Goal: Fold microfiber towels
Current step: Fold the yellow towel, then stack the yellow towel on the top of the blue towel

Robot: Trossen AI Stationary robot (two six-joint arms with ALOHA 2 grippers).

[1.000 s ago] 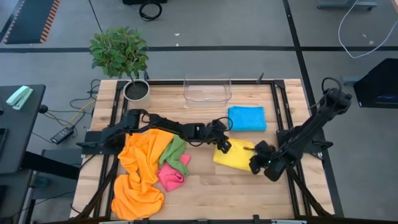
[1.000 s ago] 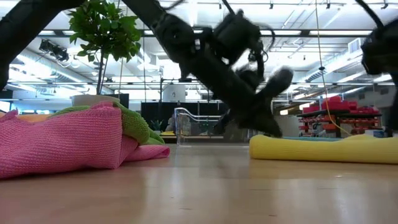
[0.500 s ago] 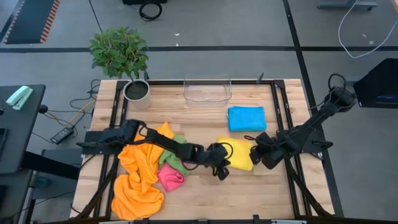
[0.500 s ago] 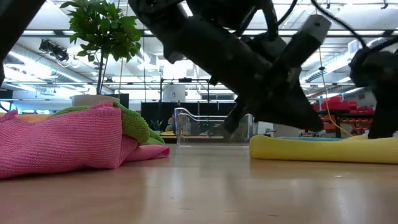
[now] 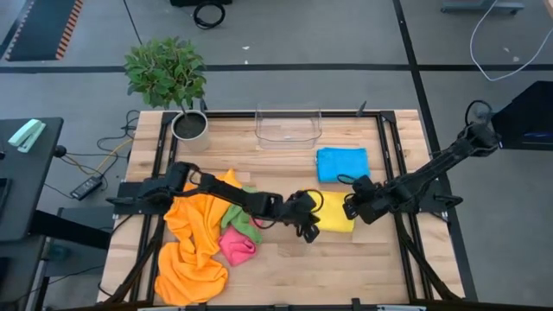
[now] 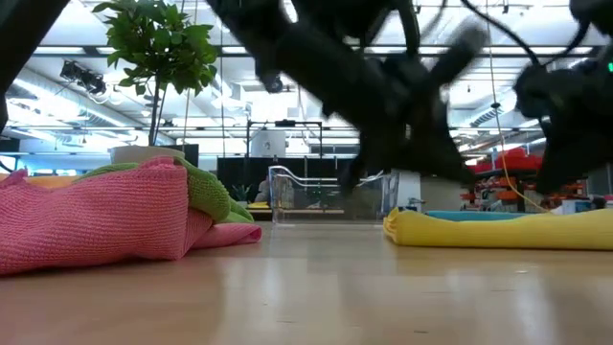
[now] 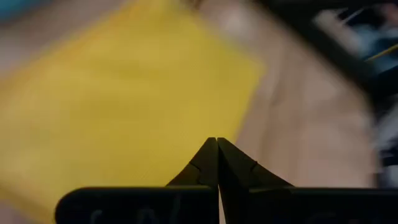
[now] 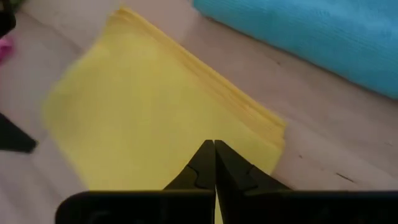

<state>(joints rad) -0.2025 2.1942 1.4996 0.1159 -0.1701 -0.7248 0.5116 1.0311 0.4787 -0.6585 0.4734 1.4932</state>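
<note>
A folded yellow towel (image 5: pixel 335 213) lies flat on the table right of the middle, with a folded blue towel (image 5: pixel 342 164) behind it. To the left, crumpled orange towels (image 5: pixel 194 246), a green one (image 5: pixel 243 214) and a pink one (image 5: pixel 235 247) lie in a heap. My left gripper (image 5: pixel 310 231) is shut and hovers at the yellow towel's near left corner (image 7: pixel 124 93). My right gripper (image 5: pixel 348 207) is also shut, over the towel's right edge (image 8: pixel 155 112). In the low view both stand a little above the yellow towel (image 6: pixel 498 230).
A clear plastic bin (image 5: pixel 288 126) stands at the table's far edge, with a potted plant (image 5: pixel 177 86) at the far left corner. Black frame rails (image 5: pixel 384 147) run along the table's sides. Bare wood (image 5: pixel 302 268) lies along the near edge.
My left gripper has swung from the yellow towel's far left corner toward the table's near edge, then eased back a little. My right gripper has gone from the towel's near right corner toward the far edge and left, over its right edge. Both stayed shut.
</note>
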